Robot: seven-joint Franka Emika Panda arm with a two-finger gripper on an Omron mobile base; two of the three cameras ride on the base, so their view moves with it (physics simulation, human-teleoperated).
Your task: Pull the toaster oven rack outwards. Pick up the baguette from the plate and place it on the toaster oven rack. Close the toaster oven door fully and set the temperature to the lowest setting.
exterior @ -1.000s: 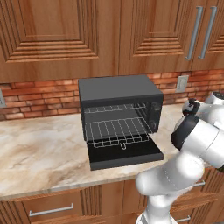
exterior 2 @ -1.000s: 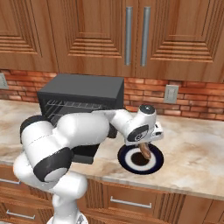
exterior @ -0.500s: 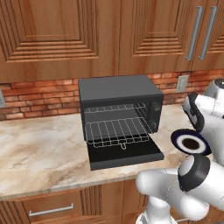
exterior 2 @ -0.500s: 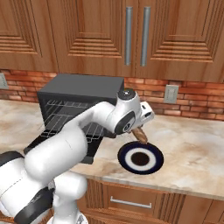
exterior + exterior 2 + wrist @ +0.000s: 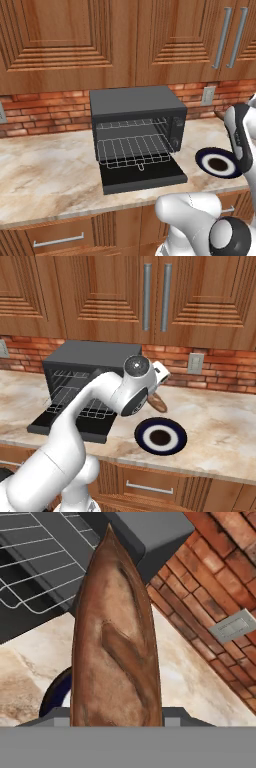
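Observation:
My gripper [image 5: 155,399] is shut on the brown baguette [image 5: 158,402] and holds it in the air, above and just left of the plate [image 5: 161,436]. The navy-rimmed plate [image 5: 218,162] has nothing on it. Left of it stands the dark toaster oven [image 5: 135,107]. Its door [image 5: 142,176] lies open and flat. The silver rack [image 5: 134,149] is pulled partly out over the door. In the hand view the baguette [image 5: 116,647] points toward the oven's corner [image 5: 145,532], with the rack [image 5: 35,567] at the upper left and the plate's rim [image 5: 52,694] below.
The marble counter [image 5: 45,170] stretches wide to the left of the oven. A wall socket [image 5: 195,363] sits on the brick backsplash behind the plate. Wooden cabinets [image 5: 150,40] hang above the oven, and drawers [image 5: 150,483] run below the counter's front edge.
My gripper has lifted the baguette off the plate and carried it up and left, toward the oven. The plate, the rack and the door have not moved.

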